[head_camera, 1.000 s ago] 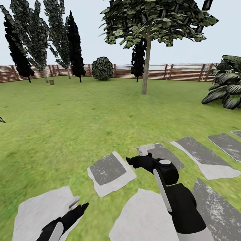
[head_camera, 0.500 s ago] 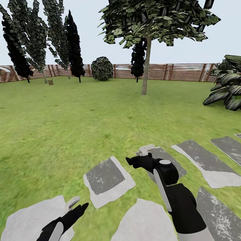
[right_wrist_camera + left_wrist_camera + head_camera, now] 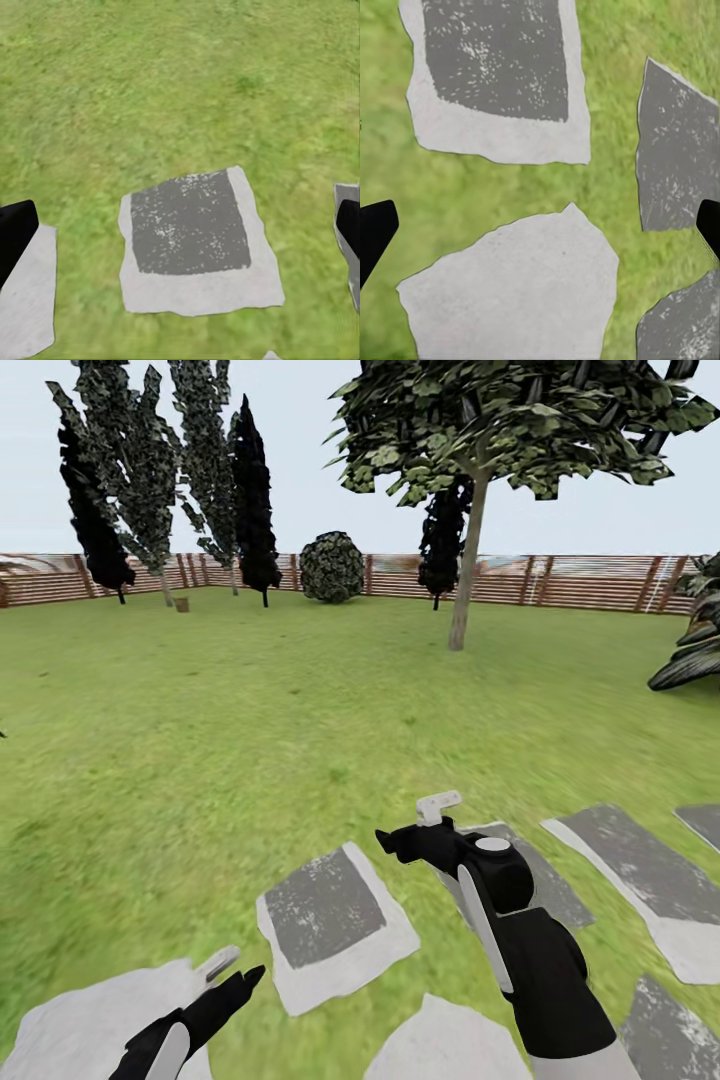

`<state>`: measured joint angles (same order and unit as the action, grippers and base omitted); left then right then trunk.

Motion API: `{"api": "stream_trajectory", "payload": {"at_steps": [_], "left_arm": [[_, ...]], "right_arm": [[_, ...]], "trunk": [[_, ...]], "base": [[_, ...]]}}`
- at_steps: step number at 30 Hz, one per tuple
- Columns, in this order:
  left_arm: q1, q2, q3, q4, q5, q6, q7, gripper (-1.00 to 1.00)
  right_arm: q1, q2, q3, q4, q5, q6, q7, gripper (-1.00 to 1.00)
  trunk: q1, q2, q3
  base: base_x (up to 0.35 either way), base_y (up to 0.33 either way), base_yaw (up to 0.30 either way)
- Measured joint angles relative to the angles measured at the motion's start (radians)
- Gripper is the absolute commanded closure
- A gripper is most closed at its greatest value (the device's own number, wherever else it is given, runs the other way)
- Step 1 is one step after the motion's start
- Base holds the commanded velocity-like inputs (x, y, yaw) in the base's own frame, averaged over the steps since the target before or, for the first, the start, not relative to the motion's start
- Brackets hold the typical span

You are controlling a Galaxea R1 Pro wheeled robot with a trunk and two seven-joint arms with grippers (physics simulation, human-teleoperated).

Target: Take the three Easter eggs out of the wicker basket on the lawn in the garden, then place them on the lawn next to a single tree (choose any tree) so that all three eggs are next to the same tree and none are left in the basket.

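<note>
Both tools empty and spread, over lawn [image 3: 250,700], stepping stones [image 3: 335,920], tree [image 3: 465,560] ahead

Small tan wicker basket [image 3: 182,604] far off on green lawn [image 3: 250,700], pale-trunked leafy tree [image 3: 468,560] standing upright well apart

We hold both arms low in front of us. In the head view our right arm, black with a white stripe, rises from about five o'clock toward the centre, bent at a round joint, and its right gripper [image 3: 437,812] ends in a black fingertip pointing toward ten o'clock. Our left gripper [image 3: 222,966] sits at about seven o'clock, angled toward one o'clock. In each wrist view our two dark fingers stand wide apart with nothing between them.
</note>
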<state>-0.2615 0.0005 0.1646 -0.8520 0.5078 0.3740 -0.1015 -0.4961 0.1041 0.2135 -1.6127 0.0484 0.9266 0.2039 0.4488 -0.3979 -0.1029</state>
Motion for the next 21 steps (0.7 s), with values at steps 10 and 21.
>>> {"api": "stream_trajectory", "payload": {"at_steps": [10, 21], "left_arm": [[0.0, 0.0, 0.0, 0.0, 0.0, 0.0, 0.0, -1.0], [0.0, 0.0, 0.0, 0.0, -0.001, 0.0, 0.0, -1.0]], "right_arm": [[0.0, 0.0, 0.0, 0.0, 0.0, 0.0, 0.0, -1.0], [0.0, 0.0, 0.0, 0.0, -0.001, 0.0, 0.0, -1.0]], "trunk": [[0.0, 0.0, 0.0], [0.0, 0.0, 0.0]], "base": [[0.334, -0.084, 0.237], [0.334, -0.084, 0.157]]}}
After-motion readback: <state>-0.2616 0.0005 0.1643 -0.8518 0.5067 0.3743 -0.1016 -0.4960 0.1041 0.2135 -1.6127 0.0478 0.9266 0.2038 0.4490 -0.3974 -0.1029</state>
